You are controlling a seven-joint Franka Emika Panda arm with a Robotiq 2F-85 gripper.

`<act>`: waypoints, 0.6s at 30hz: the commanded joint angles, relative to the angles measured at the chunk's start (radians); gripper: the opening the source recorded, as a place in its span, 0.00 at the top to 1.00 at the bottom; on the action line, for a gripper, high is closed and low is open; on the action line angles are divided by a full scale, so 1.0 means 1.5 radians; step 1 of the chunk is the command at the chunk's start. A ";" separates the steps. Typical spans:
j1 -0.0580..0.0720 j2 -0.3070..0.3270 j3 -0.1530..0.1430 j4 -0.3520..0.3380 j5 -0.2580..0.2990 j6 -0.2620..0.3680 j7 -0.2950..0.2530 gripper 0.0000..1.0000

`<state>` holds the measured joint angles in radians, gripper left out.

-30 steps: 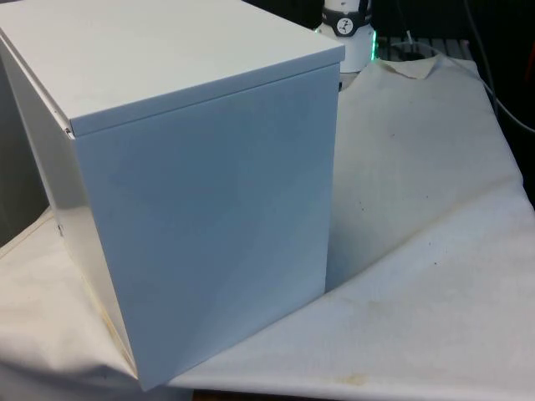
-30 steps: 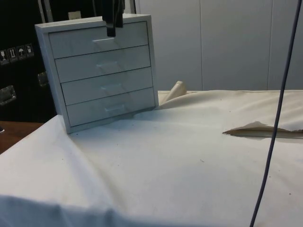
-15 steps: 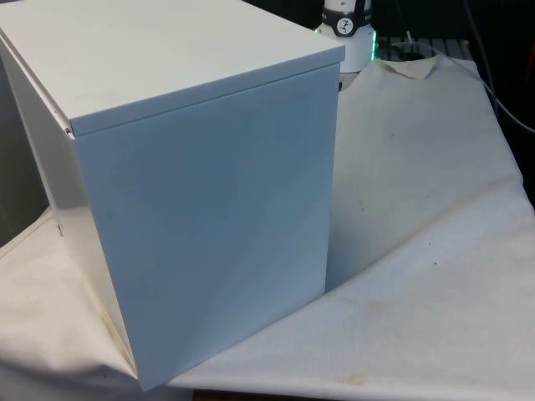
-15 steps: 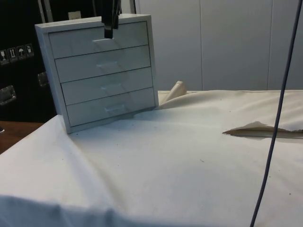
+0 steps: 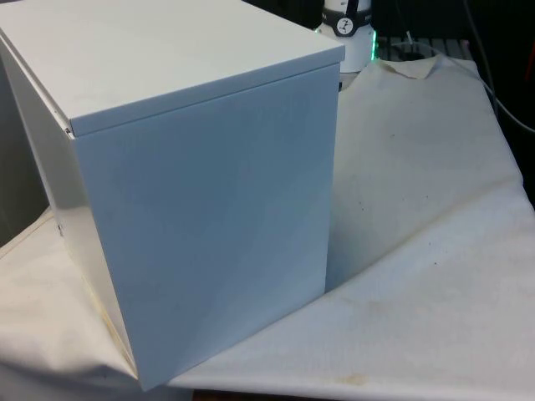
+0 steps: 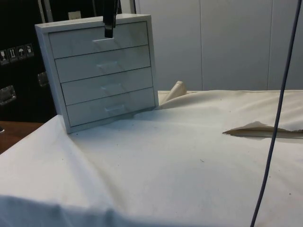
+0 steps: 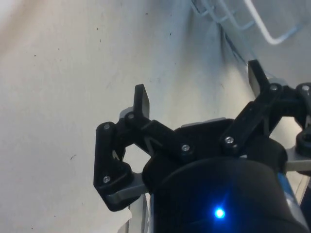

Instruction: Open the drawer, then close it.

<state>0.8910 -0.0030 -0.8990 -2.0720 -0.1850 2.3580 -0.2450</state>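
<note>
The chest of drawers [image 6: 99,75] stood at the far left of the desk [image 6: 180,161] in the side view, all four drawers flush. In the front view its plain back and side [image 5: 201,217] faced us. We judged the top drawer [image 6: 97,39] to be the one in hand, its small handle [image 6: 102,40] untouched. The gripper [image 6: 109,29] hung just above that handle, at the chest's top front edge. In the wrist view the fingers [image 7: 141,99] stood wide apart with nothing between them.

To do it well, we would lower the fingers squarely around the handle — one behind, one in front — close firmly, then pull straight out so the light chest does not slide.

We could read no brand or label on the chest.
</note>
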 commanded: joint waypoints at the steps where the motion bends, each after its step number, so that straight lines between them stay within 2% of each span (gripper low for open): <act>1: -0.001 0.001 -0.001 0.000 -0.003 0.005 -0.009 0.00; 10: -0.001 0.014 -0.003 0.005 -0.003 0.007 -0.049 0.00; 12: -0.001 0.010 -0.003 0.004 0.000 0.002 -0.047 0.00; 18: -0.004 0.045 -0.004 0.015 0.006 0.021 -0.071 0.00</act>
<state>0.8860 0.0580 -0.9060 -2.0520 -0.1850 2.3830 -0.3410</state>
